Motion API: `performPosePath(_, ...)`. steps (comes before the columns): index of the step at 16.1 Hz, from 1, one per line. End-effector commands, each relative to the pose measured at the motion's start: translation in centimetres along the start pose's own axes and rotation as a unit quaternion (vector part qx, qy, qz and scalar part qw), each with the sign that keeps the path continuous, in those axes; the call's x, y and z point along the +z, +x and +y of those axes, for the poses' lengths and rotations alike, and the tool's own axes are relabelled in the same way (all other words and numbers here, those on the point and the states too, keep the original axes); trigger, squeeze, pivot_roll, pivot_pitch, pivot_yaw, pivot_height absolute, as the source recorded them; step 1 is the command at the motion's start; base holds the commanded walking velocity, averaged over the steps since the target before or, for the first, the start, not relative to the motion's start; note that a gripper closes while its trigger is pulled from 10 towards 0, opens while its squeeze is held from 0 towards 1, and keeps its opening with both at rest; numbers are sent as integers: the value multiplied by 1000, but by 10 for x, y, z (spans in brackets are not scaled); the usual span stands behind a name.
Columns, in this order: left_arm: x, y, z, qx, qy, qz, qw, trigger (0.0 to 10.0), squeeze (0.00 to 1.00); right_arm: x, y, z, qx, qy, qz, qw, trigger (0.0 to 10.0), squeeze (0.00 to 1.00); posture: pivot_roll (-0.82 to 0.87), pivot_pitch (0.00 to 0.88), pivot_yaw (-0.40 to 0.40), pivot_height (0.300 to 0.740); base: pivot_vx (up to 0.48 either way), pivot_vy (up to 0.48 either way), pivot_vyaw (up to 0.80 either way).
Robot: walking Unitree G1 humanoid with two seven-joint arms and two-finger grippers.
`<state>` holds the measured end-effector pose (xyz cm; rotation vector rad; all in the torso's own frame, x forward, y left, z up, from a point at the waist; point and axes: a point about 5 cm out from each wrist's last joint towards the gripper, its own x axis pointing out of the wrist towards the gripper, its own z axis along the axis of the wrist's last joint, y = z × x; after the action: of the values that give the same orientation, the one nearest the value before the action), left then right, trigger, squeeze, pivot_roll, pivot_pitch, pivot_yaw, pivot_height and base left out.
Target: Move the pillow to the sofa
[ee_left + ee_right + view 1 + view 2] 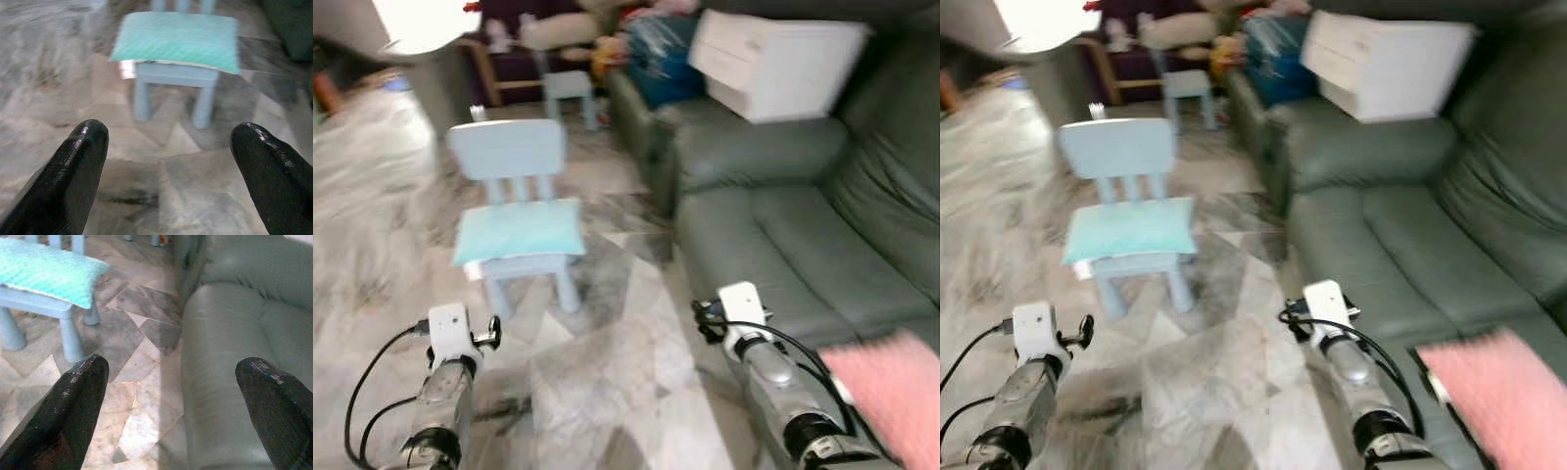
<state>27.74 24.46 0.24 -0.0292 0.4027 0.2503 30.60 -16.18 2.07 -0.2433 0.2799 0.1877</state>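
A: Nearest the lens, both arms at bottom of frame. Left end effector: fingers spread wide, nothing between them. Right end effector: same, wide open and empty, hovering over the floor at the sofa's front edge.

B: Location of the pillow?

A: Pillow, light turquoise, lies flat on the seat of a small pale blue chair, left of centre, overhanging the seat edges a little. Sofa, grey-green leather, fills the right side; white box sits on its far section, upper right. Pink cloth at lower right, blurred.

B: Handling estimate?

A: Judged soft, thin and light; textured fabric, so not slippery. It should sag when lifted from one side. Best hold: pinch an overhanging edge or corner, near front of the seat, where fingers can get under it. Chair looks light too; a hard push may shift it.
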Motion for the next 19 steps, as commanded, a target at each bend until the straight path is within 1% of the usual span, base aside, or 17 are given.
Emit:
performPosePath(1, 0, -2, 8, 8, 10, -8, 1000, 10000, 0, 10, 5, 14, 18, 5, -17, 1000, 10000, 0, -146, 0, -4, 740, 0, 0, 800)
performPosePath(2, 1, -2, 8, 5, 10, -12, 1000, 10000, 0, 9, 5, 14, 19, 6, -16, 1000, 10000, 0, -147, 0, -2, 740, 0, 0, 800)
performPosePath(3, 4, -1, 9, 8, 21, -21, 1000, 10000, 0, 9, 4, 15, 20, 5, -16, 1000, 10000, 0, -148, 0, 1, 740, 0, 0, 800)
performPosePath(4, 5, -1, 9, 6, 22, -24, 999, 10000, 0, 9, 4, 15, 21, 5, -16, 1000, 10000, 0, -150, 0, 5, 740, 0, 0, 800)
performPosePath(6, 6, -1, 9, 11, 19, -27, 999, 10000, 0, 8, 4, 16, 22, 5, -16, 1000, 10000, 0, -150, 0, 4, 740, 0, 0, 800)
performPosePath(7, 5, 0, 6, 5, 7, -17, 1000, 10000, 0, 8, 3, 16, 23, 5, -17, 1000, 10000, 0, -150, 0, 4, 740, 0, 0, 800)
performPosePath(8, 5, 0, 4, -3, -3, -15, 1000, 10000, 0, 7, 3, 17, 24, 7, -17, 1000, 10000, 0, -150, 0, 4, 740, 0, 0, 0)
performPosePath(10, 6, 0, 2, -6, -4, -19, 1000, 10000, 0, 7, 2, 17, 26, 13, -18, 999, 10000, 0, -150, 0, 1, 740, 0, 0, 0)
performPosePath(12, 5, 0, -2, -26, -21, -18, 999, 10000, 0, 6, 2, 17, 27, 13, -18, 999, 10000, 0, -152, 0, 1, 740, 0, 0, 0)
performPosePath(14, 3, -1, -2, -30, -22, -20, 999, 10000, 0, 6, 2, 17, 28, 13, -17, 999, 10000, 0, -153, 0, 0, 740, 0, 0, 0)
performPosePath(18, 1, -2, 3, -23, -29, -13, 999, 10000, 0, 7, 2, 17, 29, 14, -17, 999, 10000, 0, -155, 0, -1, 740, 299, 0, 0)
performPosePath(19, 0, -2, 3, -24, -30, -13, 999, 10000, 0, 7, 2, 17, 30, 14, -17, 999, 10000, 0, -155, 0, -1, 740, 307, 296, 0)
